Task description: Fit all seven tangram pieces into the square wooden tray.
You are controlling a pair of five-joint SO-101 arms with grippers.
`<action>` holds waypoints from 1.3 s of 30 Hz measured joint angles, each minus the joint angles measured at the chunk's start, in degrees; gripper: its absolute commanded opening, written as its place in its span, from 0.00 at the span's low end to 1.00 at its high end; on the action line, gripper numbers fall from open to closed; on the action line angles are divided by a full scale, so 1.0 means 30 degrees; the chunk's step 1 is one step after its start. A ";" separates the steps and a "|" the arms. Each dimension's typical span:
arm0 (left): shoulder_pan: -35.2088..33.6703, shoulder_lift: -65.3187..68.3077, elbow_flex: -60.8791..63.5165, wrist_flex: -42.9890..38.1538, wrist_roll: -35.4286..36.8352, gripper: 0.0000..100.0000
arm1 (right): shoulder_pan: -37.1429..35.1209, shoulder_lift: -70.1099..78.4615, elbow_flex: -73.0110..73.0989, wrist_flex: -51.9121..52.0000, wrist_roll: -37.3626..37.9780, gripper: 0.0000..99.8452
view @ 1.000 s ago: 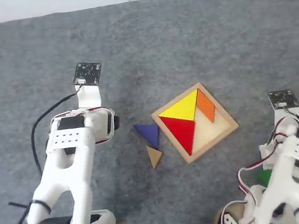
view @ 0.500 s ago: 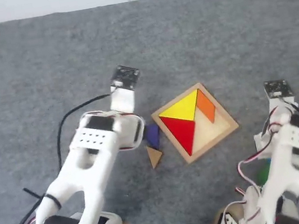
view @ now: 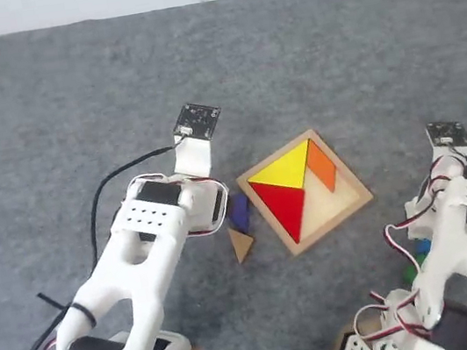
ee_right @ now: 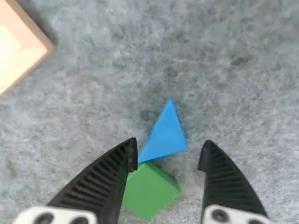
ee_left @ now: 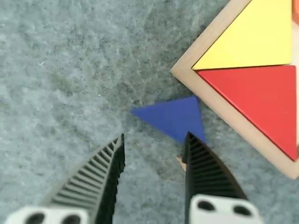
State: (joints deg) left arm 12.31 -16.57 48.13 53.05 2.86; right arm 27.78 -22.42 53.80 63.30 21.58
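The square wooden tray (view: 355,203) lies tilted at the middle right and holds a yellow triangle (view: 284,170), a red triangle (view: 282,204) and an orange parallelogram (view: 322,166). Just outside its left corner lie a dark blue triangle (view: 239,212) and a small tan triangle (view: 241,244). My left gripper (ee_left: 154,140) is open and hovers just short of the dark blue triangle (ee_left: 175,116), beside the tray's rim (ee_left: 187,77). My right gripper (ee_right: 169,144) is open above a light blue triangle (ee_right: 163,133) and a green square (ee_right: 149,186), which touch each other.
Grey carpet covers the table. The left arm (view: 151,241) stretches over the area left of the tray, and the right arm (view: 463,223) stands at the lower right. A tray corner (ee_right: 18,46) shows in the right wrist view. Open carpet lies behind the tray.
The left arm has swung right, toward the tray, and now covers part of the dark blue triangle. The right arm has shifted slightly right and away from the front edge.
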 measured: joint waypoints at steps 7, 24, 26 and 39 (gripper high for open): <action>-0.0029 -0.0029 0.0498 -0.0498 0.0000 0.20 | 0.0147 0.0147 0.0000 -0.0088 0.0000 0.23; -0.0029 0.3370 -0.1260 0.0000 0.0029 0.19 | -0.1788 0.0147 0.0000 -0.0176 -0.0821 0.21; -0.0029 0.3604 -0.1934 0.1143 -0.0791 0.19 | -0.1846 0.0147 0.0000 -0.0176 -0.0821 0.18; 0.3780 -0.0586 0.0821 0.3634 -0.3516 0.20 | -0.3722 0.0147 0.0000 -0.2139 -0.2842 0.12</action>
State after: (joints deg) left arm 23.65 -18.33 50.59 63.96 -7.69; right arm 16.62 -21.98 53.80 56.88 13.05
